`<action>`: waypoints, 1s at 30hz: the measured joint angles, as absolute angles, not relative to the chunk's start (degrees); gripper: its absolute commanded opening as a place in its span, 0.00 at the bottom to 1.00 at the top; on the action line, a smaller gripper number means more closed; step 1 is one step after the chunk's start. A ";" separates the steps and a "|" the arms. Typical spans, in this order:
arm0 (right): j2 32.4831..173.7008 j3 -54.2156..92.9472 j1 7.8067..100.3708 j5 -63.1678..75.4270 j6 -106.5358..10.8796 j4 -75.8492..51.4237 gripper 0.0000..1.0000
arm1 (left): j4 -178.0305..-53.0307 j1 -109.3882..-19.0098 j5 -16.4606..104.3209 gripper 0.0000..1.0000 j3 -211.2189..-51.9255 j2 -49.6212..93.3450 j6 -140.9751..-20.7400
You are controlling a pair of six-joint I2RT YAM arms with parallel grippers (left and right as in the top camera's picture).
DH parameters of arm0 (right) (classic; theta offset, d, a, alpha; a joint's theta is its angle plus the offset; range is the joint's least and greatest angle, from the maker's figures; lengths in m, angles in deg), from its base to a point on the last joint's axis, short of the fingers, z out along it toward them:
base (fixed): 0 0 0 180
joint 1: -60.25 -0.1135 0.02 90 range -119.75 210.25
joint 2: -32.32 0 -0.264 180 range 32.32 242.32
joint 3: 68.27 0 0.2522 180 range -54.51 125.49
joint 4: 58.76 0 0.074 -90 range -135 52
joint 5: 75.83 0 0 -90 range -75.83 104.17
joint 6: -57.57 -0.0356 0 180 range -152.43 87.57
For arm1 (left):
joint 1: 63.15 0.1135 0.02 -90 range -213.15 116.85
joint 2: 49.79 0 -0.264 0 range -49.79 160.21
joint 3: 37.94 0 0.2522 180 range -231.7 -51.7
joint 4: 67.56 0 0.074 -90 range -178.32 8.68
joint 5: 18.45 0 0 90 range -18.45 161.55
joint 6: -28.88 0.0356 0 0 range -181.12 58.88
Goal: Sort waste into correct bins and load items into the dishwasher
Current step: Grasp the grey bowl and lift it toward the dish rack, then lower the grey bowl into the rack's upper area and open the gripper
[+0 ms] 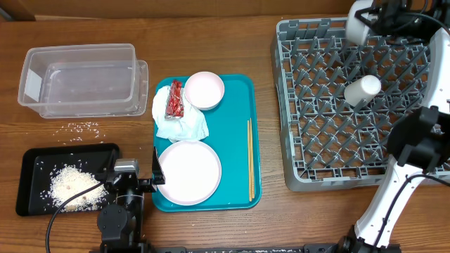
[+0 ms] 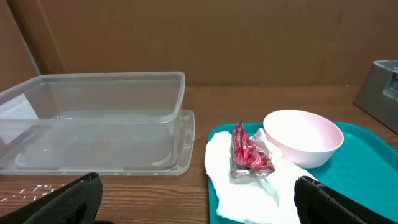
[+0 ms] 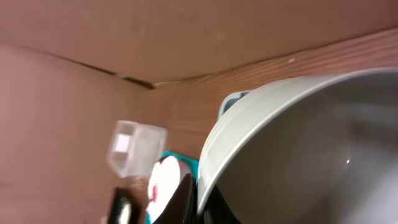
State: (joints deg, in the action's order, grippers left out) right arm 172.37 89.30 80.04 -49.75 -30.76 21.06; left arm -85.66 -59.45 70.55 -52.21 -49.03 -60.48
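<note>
Overhead view: right gripper [image 3: 198, 205] pinched tight on the rim of the grey-green bowl [image 1: 360, 24] above the dish rack's [image 1: 316, 140] far edge; left gripper [image 1: 156, 173] spread wide and empty beside the large pink plate [image 1: 188, 172], with the napkin [image 1: 181, 126] and red wrapper [image 1: 174, 100] just beyond.

Two robot arms seen from above. The left arm [image 1: 116, 221] sits low at the near edge of the bench [image 1: 295, 225], the left hand [image 1: 133, 170] pointing away from its base, fingers [image 2: 62, 200] spread wide and gripping nothing. The right arm [image 1: 418, 140] rises, bends at the elbow and reaches far, the right hand [image 1: 373, 15] clamped tight on a bowl [image 1: 360, 24] rim
</note>
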 measured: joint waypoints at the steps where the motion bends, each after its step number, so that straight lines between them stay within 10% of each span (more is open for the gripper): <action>1: 172.80 89.30 80.07 -50.69 -30.80 21.09 0.04 | -85.66 -59.45 70.53 1.00 -52.21 -49.03 -60.48; 30: 177.55 86.08 84.44 -50.64 -40.35 22.83 0.18 | -85.64 -59.45 70.55 1.00 -52.21 -49.03 -60.48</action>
State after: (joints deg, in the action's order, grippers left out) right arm 177.55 86.08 84.44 -50.64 -40.35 22.83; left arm -85.64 -59.45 70.55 -52.21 -49.03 -60.48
